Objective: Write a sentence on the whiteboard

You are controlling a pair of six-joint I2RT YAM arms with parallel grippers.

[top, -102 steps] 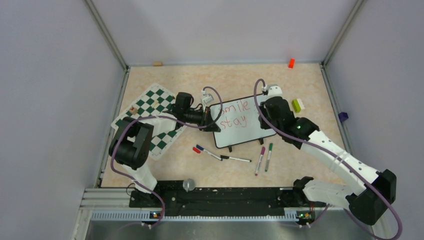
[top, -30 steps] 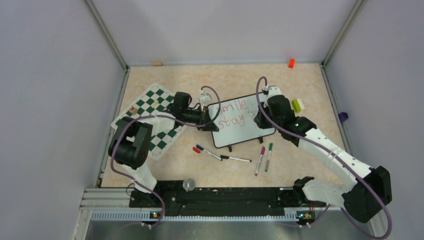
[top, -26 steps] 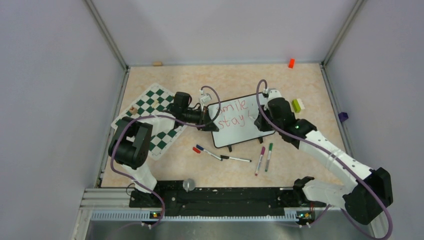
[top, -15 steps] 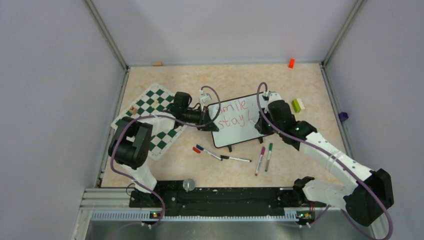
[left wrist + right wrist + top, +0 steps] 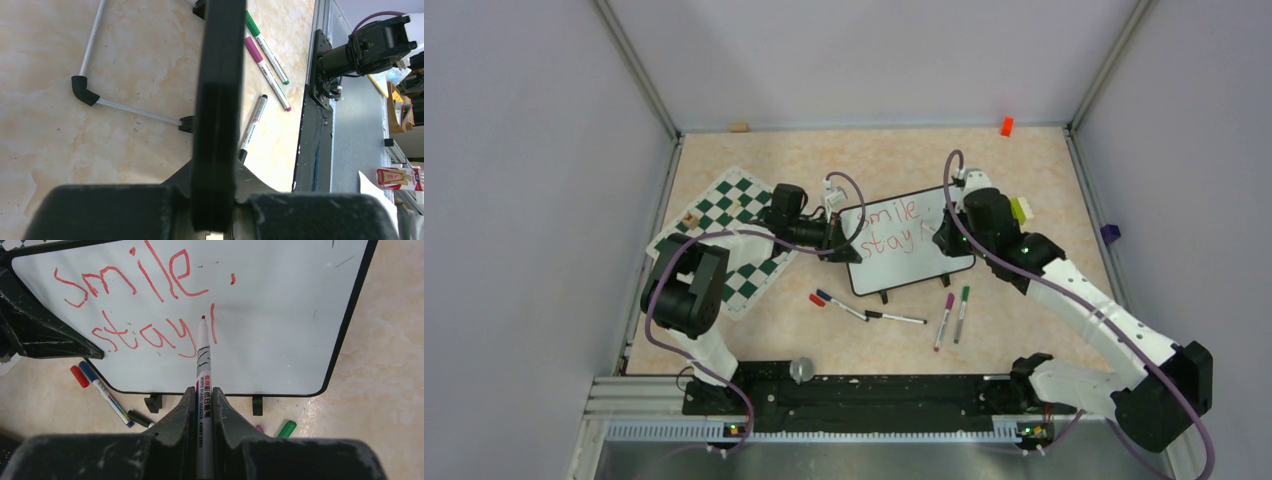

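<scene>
The whiteboard [image 5: 916, 262] stands tilted on its black feet at mid-table. The sentence [image 5: 894, 226] is red lettering: "smile," above "stay" and one upright stroke. My left gripper [image 5: 846, 243] is shut on the board's left edge, and the left wrist view shows the black frame [image 5: 220, 95] running between its fingers [image 5: 280, 210]. My right gripper [image 5: 203, 392] is shut on a red marker [image 5: 203, 365] in front of the whiteboard [image 5: 285, 315]. The marker's tip sits just left of the stroke after "stay" in the sentence [image 5: 135, 285]. From above, the right gripper [image 5: 948, 240] hangs over the board's right part.
A green-and-white chess mat [image 5: 734, 235] lies left of the board. Loose markers lie in front of it: blue with a red cap [image 5: 834, 303], black [image 5: 894, 318], purple [image 5: 944, 320], green [image 5: 962, 313]. A lime block [image 5: 1021, 210] and an orange block [image 5: 1006, 126] sit at the back right.
My right gripper has drawn an upright red stroke after "stay" and shifted slightly up and right with the marker. The left gripper and the board have stayed put.
</scene>
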